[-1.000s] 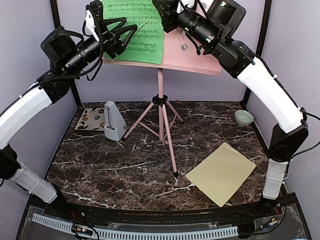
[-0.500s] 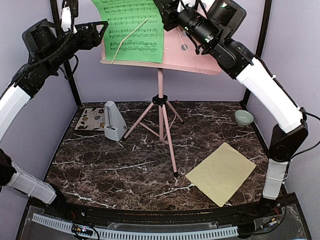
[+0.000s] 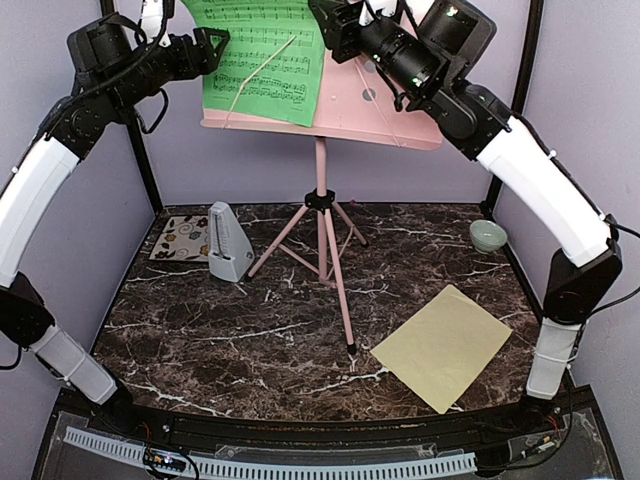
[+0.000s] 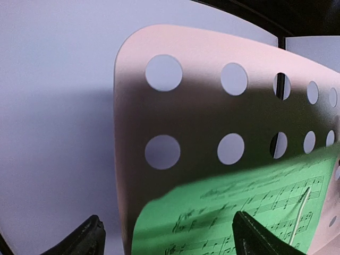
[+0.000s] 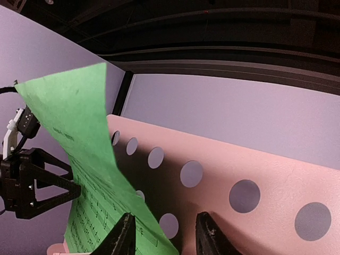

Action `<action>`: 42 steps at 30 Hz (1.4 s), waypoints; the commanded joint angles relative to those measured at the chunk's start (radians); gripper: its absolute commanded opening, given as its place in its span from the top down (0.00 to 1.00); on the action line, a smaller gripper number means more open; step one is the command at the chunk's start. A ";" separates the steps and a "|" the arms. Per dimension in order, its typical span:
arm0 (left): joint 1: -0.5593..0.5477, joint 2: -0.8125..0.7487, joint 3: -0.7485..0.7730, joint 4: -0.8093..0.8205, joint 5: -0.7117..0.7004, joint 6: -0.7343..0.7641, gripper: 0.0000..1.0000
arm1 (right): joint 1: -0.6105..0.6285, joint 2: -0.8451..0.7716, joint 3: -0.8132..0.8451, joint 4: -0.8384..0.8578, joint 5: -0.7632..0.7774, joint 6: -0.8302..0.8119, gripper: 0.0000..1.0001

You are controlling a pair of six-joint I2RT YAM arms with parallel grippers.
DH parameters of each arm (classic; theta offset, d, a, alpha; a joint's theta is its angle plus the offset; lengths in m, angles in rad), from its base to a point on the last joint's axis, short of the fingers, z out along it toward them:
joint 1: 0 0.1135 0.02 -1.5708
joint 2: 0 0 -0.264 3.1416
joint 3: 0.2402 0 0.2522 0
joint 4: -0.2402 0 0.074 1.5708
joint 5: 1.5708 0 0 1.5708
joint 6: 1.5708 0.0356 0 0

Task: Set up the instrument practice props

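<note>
Now that the left end effector (image 4: 167, 215) has been drawn aside, released, the green page (image 3: 262, 55) is left on the pink music stand (image 3: 375, 110) by the surface's (image 3: 250, 330) far edge, the right end effector (image 5: 164, 215) also released.

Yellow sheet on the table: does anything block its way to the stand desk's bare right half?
Nothing lies on the yellow sheet. The right arm crosses in front of the bare right half of the desk, right gripper at the green page.
</note>
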 commanded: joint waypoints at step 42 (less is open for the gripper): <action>0.004 0.209 0.350 0.082 0.022 0.048 0.03 | -0.004 -0.050 -0.014 0.087 0.026 0.007 0.39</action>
